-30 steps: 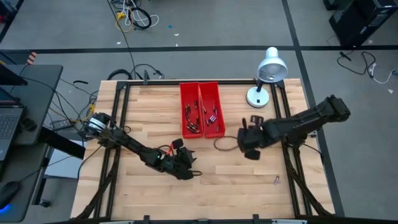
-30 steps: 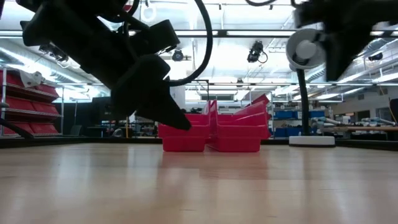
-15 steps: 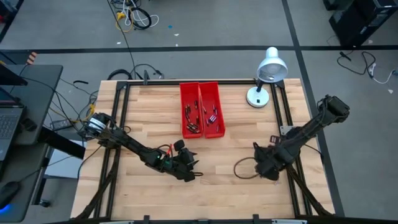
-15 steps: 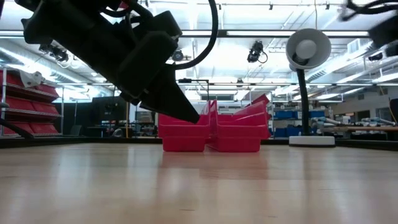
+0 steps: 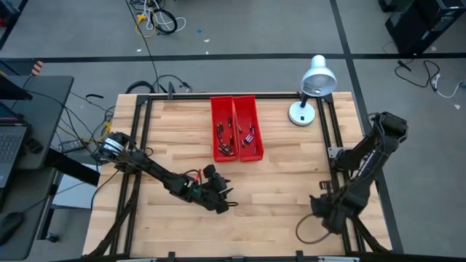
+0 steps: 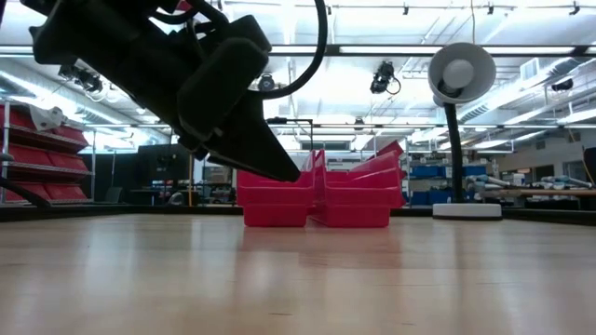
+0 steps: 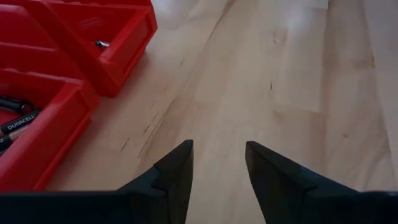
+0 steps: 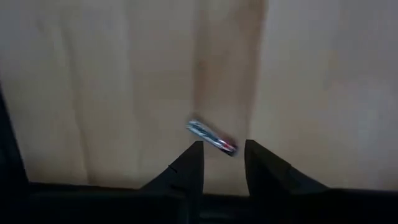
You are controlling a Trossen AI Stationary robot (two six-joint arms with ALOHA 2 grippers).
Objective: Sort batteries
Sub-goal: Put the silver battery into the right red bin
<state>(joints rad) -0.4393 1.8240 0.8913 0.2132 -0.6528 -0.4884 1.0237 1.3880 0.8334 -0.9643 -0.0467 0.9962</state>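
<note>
The dark right gripper (image 8: 221, 163) is hovering over a small silvery battery (image 8: 211, 137) on the pale wooden table (image 8: 124, 74) — fingers parted, gripping nothing. The dark left gripper (image 7: 217, 165) is waiting near the red plastic bins (image 7: 81, 56) — parted, empty.

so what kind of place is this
Probably a robotics lab or workshop: a framed wooden bench, shelving with red bins behind, ceiling strip lights, loose floor cables.

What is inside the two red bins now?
Both red bins hold small batteries lying loose, several in each. The left wrist view shows a black one marked Duracell. The bin walls cover some, so an exact count is not possible.
</note>
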